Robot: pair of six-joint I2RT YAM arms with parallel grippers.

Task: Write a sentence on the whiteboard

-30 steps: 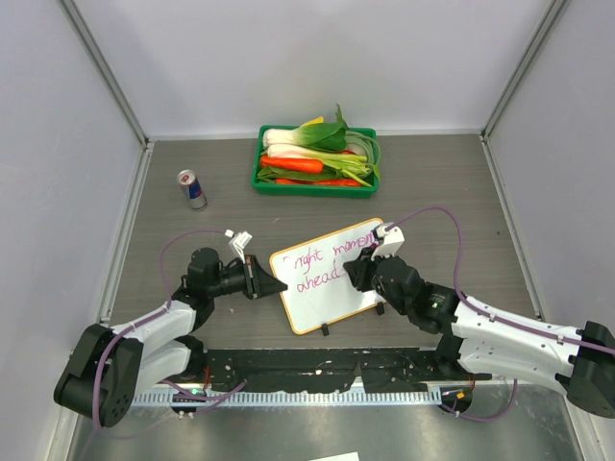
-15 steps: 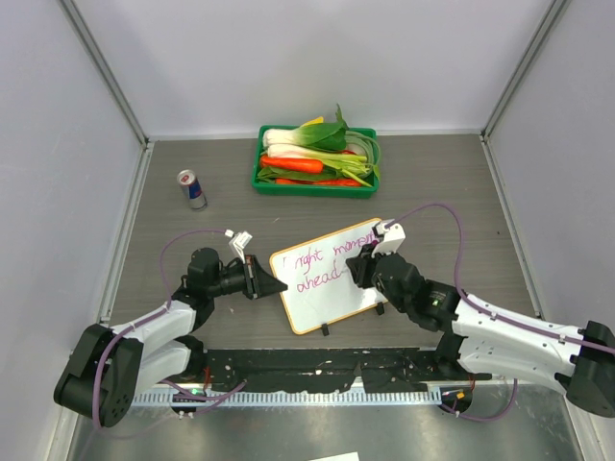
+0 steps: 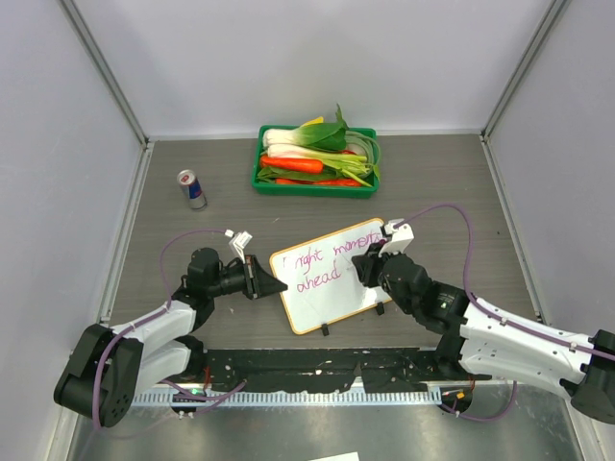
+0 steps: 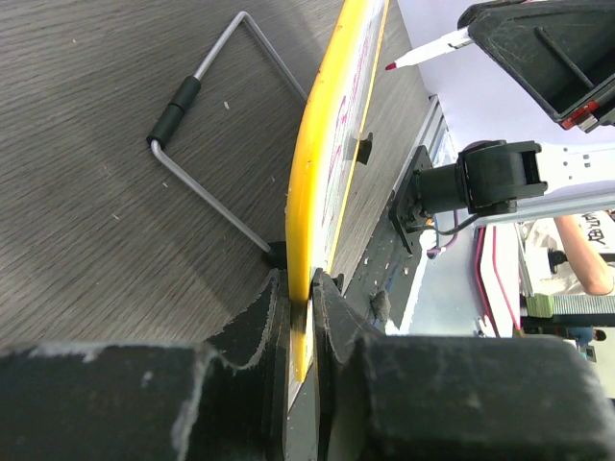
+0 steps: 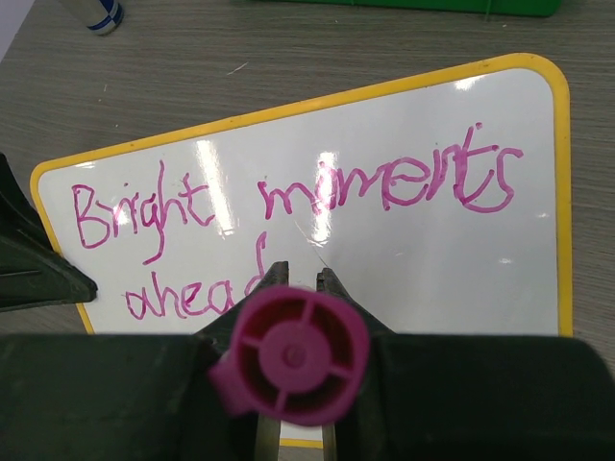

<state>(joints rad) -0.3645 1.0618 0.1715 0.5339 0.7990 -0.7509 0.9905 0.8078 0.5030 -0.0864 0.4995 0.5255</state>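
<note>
The whiteboard stands tilted on the table, yellow-rimmed, seen edge-on in the left wrist view. The sentence, in purple-magenta marker, reads "Bright moments" over "ahead". My left gripper is shut on the board's left edge, a finger on each face. My right gripper is shut on a marker whose magenta butt end fills the right wrist view, just right of "ahead". The marker tip hangs a short way off the board's face.
A green tray heaped with vegetables sits at the back. A small drink can stands at back left. The board's wire stand rests on the table behind it. A black rail runs along the near edge; walls close in both sides.
My right gripper with the marker has shifted slightly right and away from the end of "ahead". The left gripper and the board have not moved.
</note>
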